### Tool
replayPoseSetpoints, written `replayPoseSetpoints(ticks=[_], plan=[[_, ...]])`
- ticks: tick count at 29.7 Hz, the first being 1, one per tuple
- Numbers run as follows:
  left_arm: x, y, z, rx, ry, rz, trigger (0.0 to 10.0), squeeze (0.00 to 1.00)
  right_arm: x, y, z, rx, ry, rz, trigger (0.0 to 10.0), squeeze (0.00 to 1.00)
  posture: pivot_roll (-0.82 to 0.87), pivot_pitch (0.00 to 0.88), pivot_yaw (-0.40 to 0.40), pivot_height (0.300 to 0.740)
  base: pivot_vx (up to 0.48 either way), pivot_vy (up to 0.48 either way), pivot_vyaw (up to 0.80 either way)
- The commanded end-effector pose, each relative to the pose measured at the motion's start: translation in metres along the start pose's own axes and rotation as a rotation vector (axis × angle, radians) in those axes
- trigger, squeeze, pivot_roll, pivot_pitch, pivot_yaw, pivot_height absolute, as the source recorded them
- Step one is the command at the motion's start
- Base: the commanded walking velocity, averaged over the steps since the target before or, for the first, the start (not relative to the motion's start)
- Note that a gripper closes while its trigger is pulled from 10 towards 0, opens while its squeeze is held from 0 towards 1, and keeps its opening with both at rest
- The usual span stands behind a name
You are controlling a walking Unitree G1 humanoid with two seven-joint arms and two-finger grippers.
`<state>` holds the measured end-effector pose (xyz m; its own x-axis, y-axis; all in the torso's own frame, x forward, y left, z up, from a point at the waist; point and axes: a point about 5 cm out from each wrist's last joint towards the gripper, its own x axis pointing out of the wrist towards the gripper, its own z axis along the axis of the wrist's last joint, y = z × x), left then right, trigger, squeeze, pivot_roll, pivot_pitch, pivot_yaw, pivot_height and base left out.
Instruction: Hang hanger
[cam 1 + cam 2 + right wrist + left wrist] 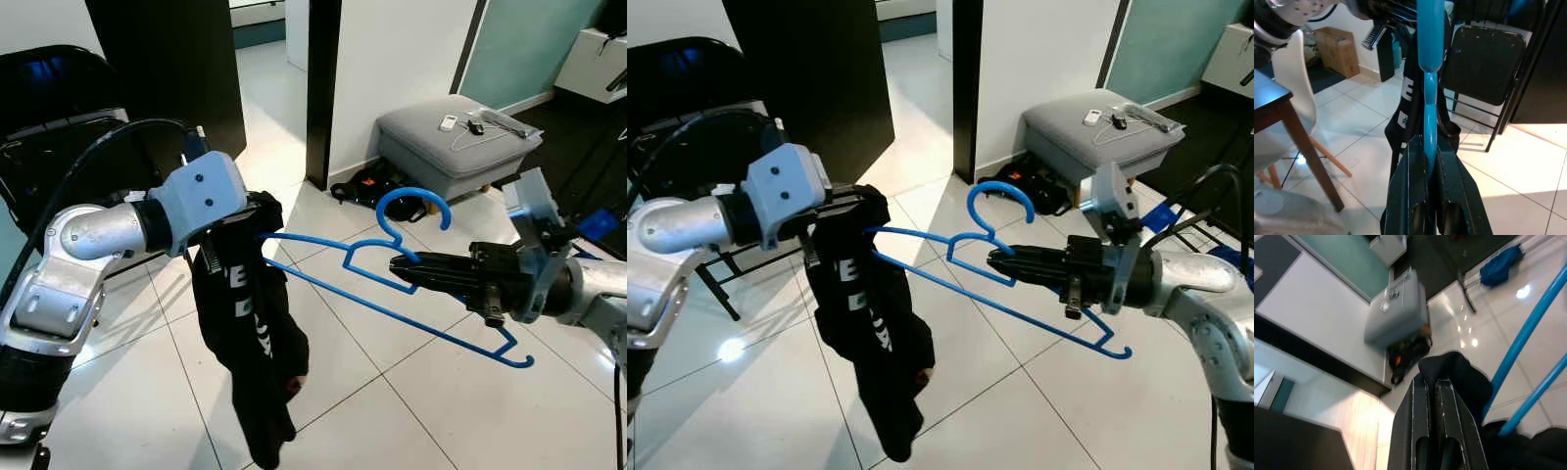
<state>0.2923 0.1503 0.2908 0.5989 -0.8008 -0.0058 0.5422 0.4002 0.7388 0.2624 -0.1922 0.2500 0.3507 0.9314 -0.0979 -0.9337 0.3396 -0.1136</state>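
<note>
A white tiled floor (392,401) spreads under both arms, with a grey ottoman (456,142) against the far wall and a black bag (377,186) on the floor at its foot. Nearer, a black garment with white lettering (250,343) hangs down from the left end effector (257,223), whose fingers are closed on its bunched upper edge. One end of the blue hanger (392,284) reaches into that gathered cloth; the hanger runs across the gap between the arms, held in mid-air above the floor, hook upward. The right end effector (404,266) is clamped on the hanger just below the hook. A few small items lie on top of the ottoman.
</note>
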Motion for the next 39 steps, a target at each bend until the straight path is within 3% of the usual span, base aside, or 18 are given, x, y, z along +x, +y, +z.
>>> replayPoseSetpoints(ticks=[1, 8, 22, 31, 34, 35, 37, 39], plan=[[0.005, -0.001, 0.014, 0.017, -0.066, -0.022, 10.0, 0.00, 0.005, 0.000, -0.001, -0.017, 0.010, 0.001, 10.0, 0.00, -0.05, 0.059, 0.003, 0.740, 0.000, 0.000, 0.00], [0.011, -0.005, 0.027, 0.010, -0.120, -0.025, 10.0, 0.00, 0.016, 0.001, -0.006, -0.004, -0.004, -0.023, 10.0, 0.00, -0.05, 0.057, 0.007, 0.740, 0.000, 0.000, 0.00], [0.003, -0.003, 0.008, 0.095, 0.005, -0.060, 10.0, 0.00, 0.013, 0.013, 0.016, 0.033, -0.157, 0.126, 10.0, 0.00, -0.05, 0.044, 0.014, 0.740, 0.000, 0.000, 0.00], [-0.008, 0.009, 0.007, 0.126, 0.034, -0.041, 10.0, 0.00, 0.023, 0.011, -0.002, 0.039, -0.117, 0.070, 10.0, 0.00, -0.04, 0.038, 0.012, 0.740, 0.000, 0.000, 0.00], [-0.008, 0.026, 0.044, 0.090, -0.143, -0.002, 10.0, 0.00, 0.044, 0.008, -0.016, 0.047, -0.108, 0.004, 10.0, 0.00, -0.02, 0.034, 0.011, 0.740, 0.000, 0.000, 0.00], [-0.008, 0.026, 0.044, 0.090, -0.143, -0.002, 10.0, 0.00, 0.044, 0.008, -0.016, 0.047, -0.108, 0.004, 10.0, 0.00, -0.02, 0.034, 0.011, 0.740, 0.000, 0.000, 0.00], [-0.006, 0.030, 0.067, 0.069, -0.260, -0.003, 10.0, 0.00, 0.055, 0.011, -0.021, 0.055, -0.109, -0.003, 10.0, 0.00, -0.02, 0.028, 0.011, 0.740, 0.000, 0.000, 0.00], [-0.003, 0.028, 0.076, 0.063, -0.312, -0.020, 10.0, 0.00, 0.060, 0.013, -0.022, 0.063, -0.123, 0.003, 10.0, 0.00, -0.01, 0.025, 0.010, 0.740, 0.000, 0.000, 0.00]])
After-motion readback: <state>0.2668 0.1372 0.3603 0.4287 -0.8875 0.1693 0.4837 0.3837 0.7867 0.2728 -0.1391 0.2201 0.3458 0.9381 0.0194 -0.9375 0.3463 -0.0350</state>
